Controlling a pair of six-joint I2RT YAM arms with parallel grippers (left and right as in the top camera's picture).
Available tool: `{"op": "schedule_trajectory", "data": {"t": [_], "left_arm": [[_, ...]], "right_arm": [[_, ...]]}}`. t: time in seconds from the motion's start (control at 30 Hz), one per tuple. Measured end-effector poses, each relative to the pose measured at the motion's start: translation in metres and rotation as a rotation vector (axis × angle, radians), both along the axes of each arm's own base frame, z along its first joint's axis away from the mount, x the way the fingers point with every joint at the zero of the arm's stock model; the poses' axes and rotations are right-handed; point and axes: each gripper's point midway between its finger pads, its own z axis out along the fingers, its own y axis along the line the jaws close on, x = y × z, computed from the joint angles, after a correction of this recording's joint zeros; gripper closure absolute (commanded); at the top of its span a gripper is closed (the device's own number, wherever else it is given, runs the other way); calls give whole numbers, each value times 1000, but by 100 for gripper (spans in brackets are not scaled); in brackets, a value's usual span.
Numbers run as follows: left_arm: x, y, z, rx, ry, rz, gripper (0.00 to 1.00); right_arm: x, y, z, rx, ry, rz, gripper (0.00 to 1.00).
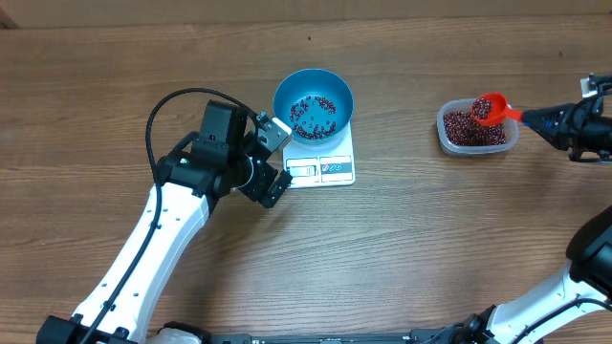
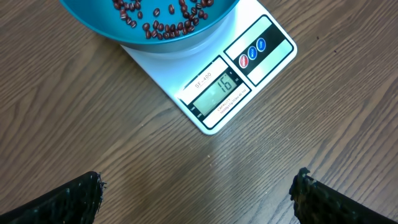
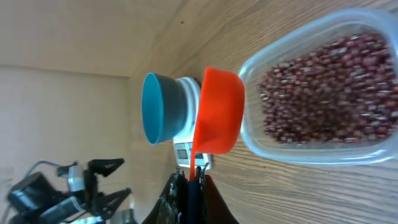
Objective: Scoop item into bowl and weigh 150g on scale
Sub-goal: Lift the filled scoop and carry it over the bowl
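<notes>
The blue bowl (image 1: 314,102) stands on the white scale (image 1: 325,170) and holds a thin layer of dark red beans (image 1: 312,115); the left wrist view shows bowl (image 2: 155,25), scale (image 2: 214,84) and its lit display. My left gripper (image 1: 275,161) hovers open just left of the scale, nothing between its fingers (image 2: 74,199). My right gripper (image 1: 547,120) is shut on the handle of a red scoop (image 1: 490,107), which carries beans above the clear tub (image 1: 476,130). In the right wrist view the scoop (image 3: 217,112) sits beside the tub (image 3: 323,99), with the bowl (image 3: 161,109) behind.
Wooden table (image 1: 430,239) all around. The left arm's black cable (image 1: 158,119) loops over the table left of the scale. The right arm's base stands at the lower right corner (image 1: 593,258).
</notes>
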Motion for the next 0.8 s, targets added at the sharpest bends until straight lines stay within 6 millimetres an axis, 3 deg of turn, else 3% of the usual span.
{"op": "schedule_trajectory", "data": {"t": [0.2, 0.8], "left_arm": [[0, 0, 0, 0, 0, 0, 0], [0, 0, 0, 0, 0, 0, 0]], "right_arm": [[5, 17, 10, 52, -39, 31, 96], [19, 168, 18, 96, -53, 385, 96]]}}
